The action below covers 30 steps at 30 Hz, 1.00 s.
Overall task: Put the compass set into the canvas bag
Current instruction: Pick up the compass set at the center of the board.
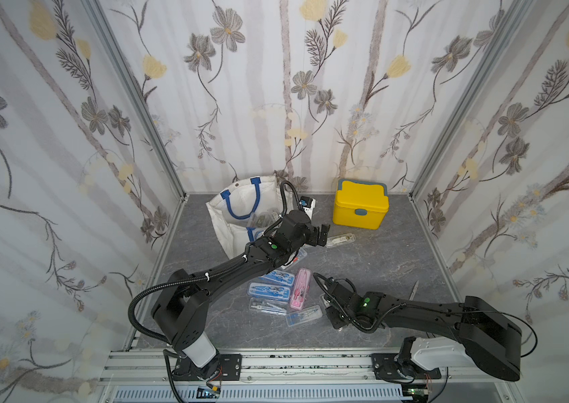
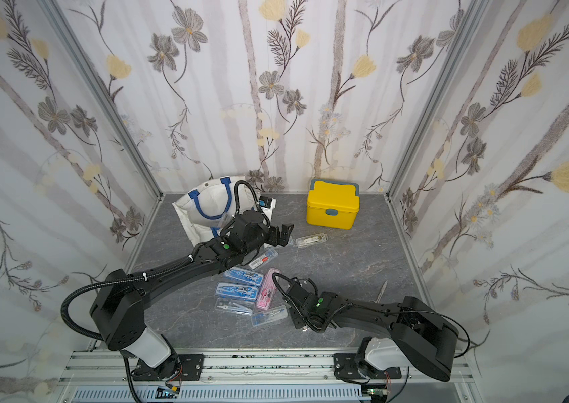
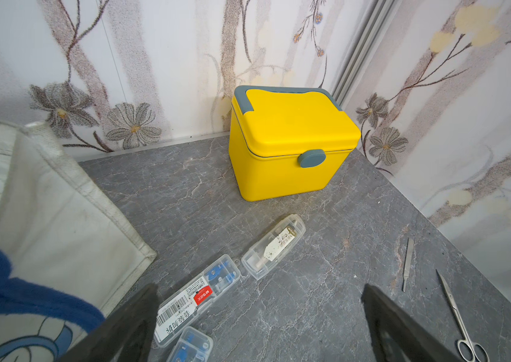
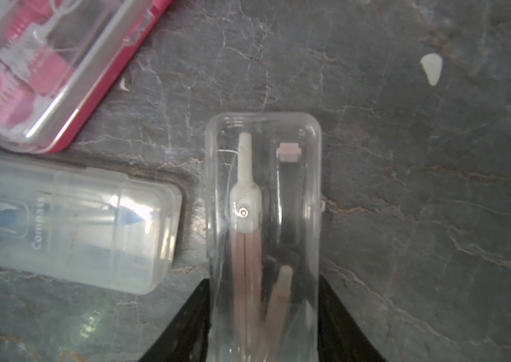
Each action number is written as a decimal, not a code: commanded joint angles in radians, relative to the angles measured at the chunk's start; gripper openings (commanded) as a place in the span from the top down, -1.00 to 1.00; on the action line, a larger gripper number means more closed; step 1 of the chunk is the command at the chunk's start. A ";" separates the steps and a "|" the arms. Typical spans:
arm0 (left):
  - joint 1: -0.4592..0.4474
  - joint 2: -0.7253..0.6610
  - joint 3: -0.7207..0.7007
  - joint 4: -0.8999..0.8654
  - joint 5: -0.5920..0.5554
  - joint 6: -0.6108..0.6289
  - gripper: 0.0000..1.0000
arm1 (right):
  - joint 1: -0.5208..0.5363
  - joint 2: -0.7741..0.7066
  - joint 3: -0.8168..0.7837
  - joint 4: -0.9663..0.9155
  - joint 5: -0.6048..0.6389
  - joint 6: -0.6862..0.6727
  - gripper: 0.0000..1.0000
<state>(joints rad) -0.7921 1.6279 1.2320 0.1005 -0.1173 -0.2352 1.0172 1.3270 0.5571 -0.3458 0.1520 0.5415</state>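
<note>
Clear plastic is blurring detail: the pink compass inside the clear case (image 4: 263, 194) is smearing toward the lens, and in both top views the right wrist is covering most of that case. Right gripper (image 4: 263, 280) is pinching its long sides, narrow, near the front of the surface (image 1: 380, 265). Left gripper (image 3: 259, 286) is hanging wide, holding nothing, beside the canvas bag (image 1: 220, 226) at back-left. You're counting seven other cases (image 1: 269, 290) on the surface, one yellow box (image 1: 360, 209), one pair of scissors (image 3: 454, 310).
</note>
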 commanded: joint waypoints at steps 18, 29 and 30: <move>0.032 0.041 0.004 0.022 0.030 -0.089 -1.00 | -0.139 -0.069 0.027 0.237 0.087 0.027 0.34; 0.053 0.037 -0.025 0.123 0.238 -0.140 -1.00 | -0.308 -0.176 0.091 0.433 0.001 -0.070 0.34; 0.053 0.039 -0.025 0.132 0.258 -0.146 -1.00 | -0.322 -0.182 0.091 0.449 -0.018 -0.072 0.34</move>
<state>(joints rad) -0.7422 1.6707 1.2098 0.1562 0.0555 -0.3473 0.7181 1.1584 0.6392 0.0044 0.1905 0.5018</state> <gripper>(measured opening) 0.995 0.446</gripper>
